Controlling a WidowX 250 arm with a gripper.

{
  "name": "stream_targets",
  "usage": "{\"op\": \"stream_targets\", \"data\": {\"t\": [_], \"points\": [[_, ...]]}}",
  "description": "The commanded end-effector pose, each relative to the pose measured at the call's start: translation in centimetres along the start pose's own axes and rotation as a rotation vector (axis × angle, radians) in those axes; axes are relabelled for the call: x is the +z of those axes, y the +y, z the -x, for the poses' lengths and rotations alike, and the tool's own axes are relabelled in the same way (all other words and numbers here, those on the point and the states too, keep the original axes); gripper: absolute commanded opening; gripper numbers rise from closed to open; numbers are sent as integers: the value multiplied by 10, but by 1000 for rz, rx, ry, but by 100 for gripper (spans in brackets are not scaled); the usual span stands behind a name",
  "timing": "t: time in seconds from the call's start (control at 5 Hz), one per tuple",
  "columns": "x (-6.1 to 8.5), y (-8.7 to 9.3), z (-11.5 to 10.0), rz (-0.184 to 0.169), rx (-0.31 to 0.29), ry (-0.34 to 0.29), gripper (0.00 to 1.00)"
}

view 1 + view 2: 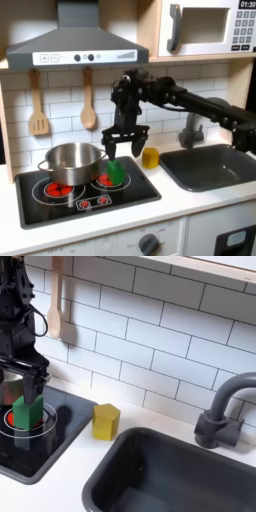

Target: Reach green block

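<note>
The green block (28, 413), on the hob at the second exterior view's left, looks light, stiff, matte; grip its flat sides; the gripper (126, 143) hangs jaws wide above it.

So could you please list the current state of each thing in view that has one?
gripper: open, fingers hanging just above the green block
green block: upright on the stove's right burner, not gripped
yellow block: upright on the counter beside the sink
steel pot: upright on the stove behind the left burner, no lid
sink: nothing in the basin
</note>
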State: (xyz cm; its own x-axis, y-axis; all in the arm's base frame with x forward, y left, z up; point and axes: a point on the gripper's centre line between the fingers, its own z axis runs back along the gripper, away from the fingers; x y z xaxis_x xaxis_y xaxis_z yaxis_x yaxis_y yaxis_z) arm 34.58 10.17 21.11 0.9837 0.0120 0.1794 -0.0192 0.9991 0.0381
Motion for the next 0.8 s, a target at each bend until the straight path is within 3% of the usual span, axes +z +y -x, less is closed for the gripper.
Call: {"op": "stream_targets", "data": {"t": [0.0,0.6], "points": [[-14,15,3,-1,11,27,100],[-23,4,-5,37,-34,28,100]]}}
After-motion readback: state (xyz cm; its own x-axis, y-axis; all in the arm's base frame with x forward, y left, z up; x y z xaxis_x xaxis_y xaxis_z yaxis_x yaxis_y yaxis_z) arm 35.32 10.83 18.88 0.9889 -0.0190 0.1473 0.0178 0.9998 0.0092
